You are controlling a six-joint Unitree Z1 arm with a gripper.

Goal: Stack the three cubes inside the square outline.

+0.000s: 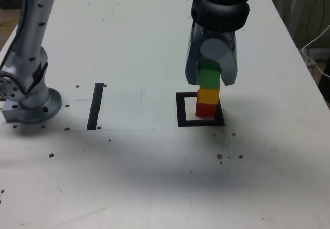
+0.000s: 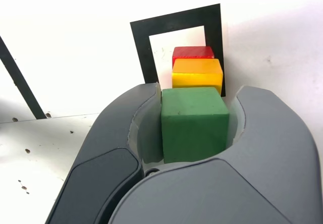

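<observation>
The green cube (image 2: 194,124), matte with crisp edges, sits clamped between the two curved grey sides of the pincer (image 2: 194,128), on top of the yellow cube (image 1: 208,95); whether it touches the yellow or hangs just above it cannot be told. The yellow rests on the red cube (image 1: 207,109), and the red stands on the white centre of the square outline (image 1: 183,116), a flat black frame on the bench (image 1: 144,43).

The exterior view shows the three as one upright column, leaning a little, with the pincer's rounded grey shells coming down from above and hiding the green cube's top. It also shows a straight black strip (image 1: 95,105) towards that view's left, and beyond it the arm's metal base (image 1: 31,102).

The wrist view looks down along the stack: the green face fills the gap between the smooth plastic shells, and only slivers of yellow and red show beyond it. The bench is pale and speckled with small dark marks.
</observation>
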